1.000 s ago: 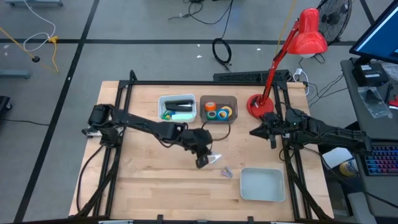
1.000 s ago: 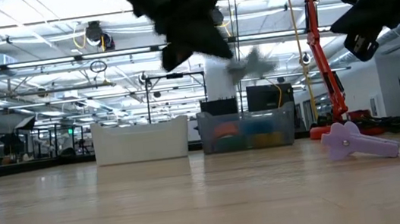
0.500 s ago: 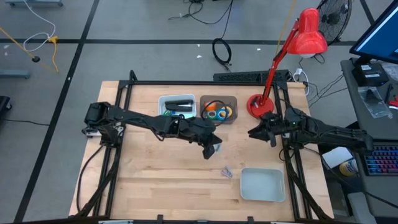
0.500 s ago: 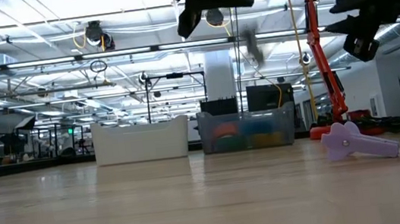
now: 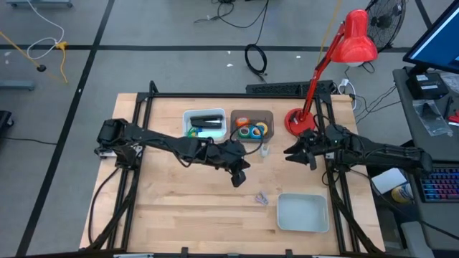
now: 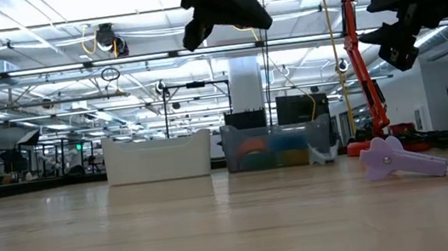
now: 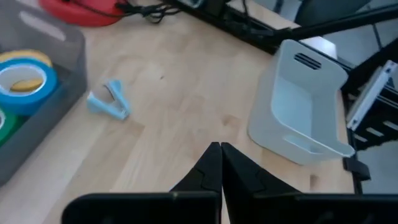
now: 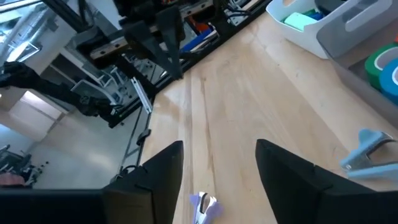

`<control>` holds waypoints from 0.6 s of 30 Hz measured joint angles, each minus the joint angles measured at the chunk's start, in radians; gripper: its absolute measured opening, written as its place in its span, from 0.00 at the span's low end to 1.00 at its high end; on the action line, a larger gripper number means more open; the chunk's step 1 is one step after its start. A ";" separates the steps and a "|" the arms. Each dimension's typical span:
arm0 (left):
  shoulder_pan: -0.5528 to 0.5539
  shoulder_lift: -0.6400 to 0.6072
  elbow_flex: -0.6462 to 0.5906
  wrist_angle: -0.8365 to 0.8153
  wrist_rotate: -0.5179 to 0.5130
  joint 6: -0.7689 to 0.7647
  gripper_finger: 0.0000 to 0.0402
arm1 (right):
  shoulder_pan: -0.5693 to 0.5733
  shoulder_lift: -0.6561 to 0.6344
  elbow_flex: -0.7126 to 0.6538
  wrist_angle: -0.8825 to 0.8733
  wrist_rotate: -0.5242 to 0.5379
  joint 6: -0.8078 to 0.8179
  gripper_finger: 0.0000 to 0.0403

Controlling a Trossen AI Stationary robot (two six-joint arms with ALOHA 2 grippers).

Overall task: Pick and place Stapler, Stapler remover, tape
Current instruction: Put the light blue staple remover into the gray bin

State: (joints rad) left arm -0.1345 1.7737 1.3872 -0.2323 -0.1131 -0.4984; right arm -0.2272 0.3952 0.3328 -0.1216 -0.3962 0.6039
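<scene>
The pale blue stapler remover [image 5: 264, 150] lies on the table close beside the grey bin [image 5: 268, 115], and shows in the left wrist view [image 7: 109, 103] and the right wrist view [image 8: 365, 151]. Several tape rolls [image 5: 251, 129] lie in that bin. The black stapler [image 5: 206, 117] lies in the white bin [image 5: 188, 115]. My left gripper [image 5: 239, 178] hangs shut above mid-table, near side of the remover, holding nothing [image 7: 219, 148]. My right gripper [image 5: 289, 153] hovers open to the remover's right, nothing between its fingers [image 8: 217, 155].
A small purple piece [image 5: 262, 198] lies on the wood near the pale tray [image 5: 315, 226] at the near right. A red desk lamp [image 5: 295, 120] stands at the far right. Bare wood stretches across the table's left and near parts.
The stapler remover, a second ago in the air at my left gripper's fingertips, has left them and now lies on the table beside the grey bin. My left gripper has moved toward the far edge and a little right. My right gripper has opened.
</scene>
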 joint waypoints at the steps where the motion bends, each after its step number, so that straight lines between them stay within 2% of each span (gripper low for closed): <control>1: 0.001 0.000 0.000 -0.007 0.000 -0.011 0.01 | 0.000 0.004 0.000 0.006 0.000 -0.005 0.48; 4: 0.006 0.000 0.000 -0.048 0.001 -0.010 0.00 | 0.000 0.021 0.000 0.023 0.012 -0.052 0.47; 10: 0.031 0.000 -0.014 -0.239 -0.036 -0.071 0.01 | 0.000 0.108 0.000 0.059 0.131 -0.173 0.48; 14: 0.041 -0.004 -0.105 -0.169 -0.013 -0.125 0.00 | 0.000 0.209 0.005 0.056 0.135 -0.209 0.48; 18: 0.044 -0.035 -0.250 0.034 0.035 -0.170 0.01 | 0.000 0.323 0.055 0.003 0.135 -0.253 0.48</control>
State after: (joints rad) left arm -0.0908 1.7390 1.1375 -0.1988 -0.0778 -0.6687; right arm -0.2272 0.7187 0.3880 -0.1187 -0.2615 0.3513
